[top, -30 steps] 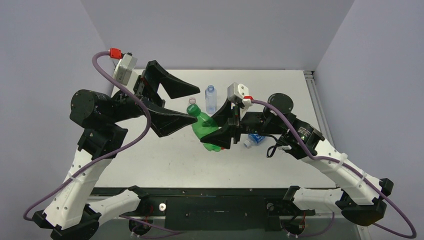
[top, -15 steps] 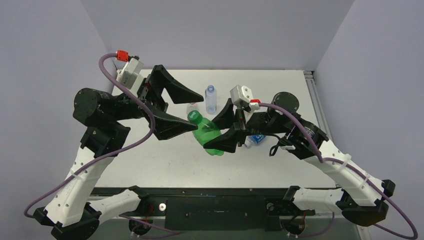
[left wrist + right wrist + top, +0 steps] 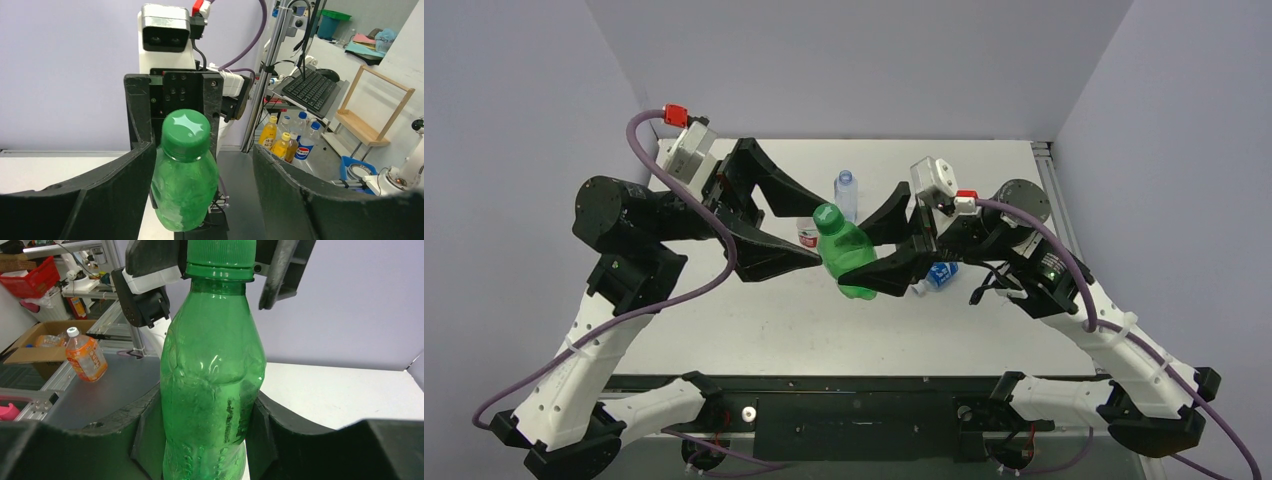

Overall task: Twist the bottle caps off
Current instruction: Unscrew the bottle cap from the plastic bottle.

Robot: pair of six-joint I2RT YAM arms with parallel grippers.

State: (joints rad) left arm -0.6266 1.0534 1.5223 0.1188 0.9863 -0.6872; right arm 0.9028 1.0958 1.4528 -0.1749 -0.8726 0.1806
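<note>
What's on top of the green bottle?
A green cap sits on the green bottle, not yet off. The cap covers the bottle's opening, so that cannot be seen.

my gripper [image 3: 204,155] stands with its jaws apart around a green bottle [image 3: 184,195]. its green cap [image 3: 186,134] faces me, just beside my left finger [image 3: 110,195] and well clear of my right finger [image 3: 300,200]. beyond it sits the other arm's black wrist block [image 3: 172,92], topped by a white camera [image 3: 166,35].
</note>
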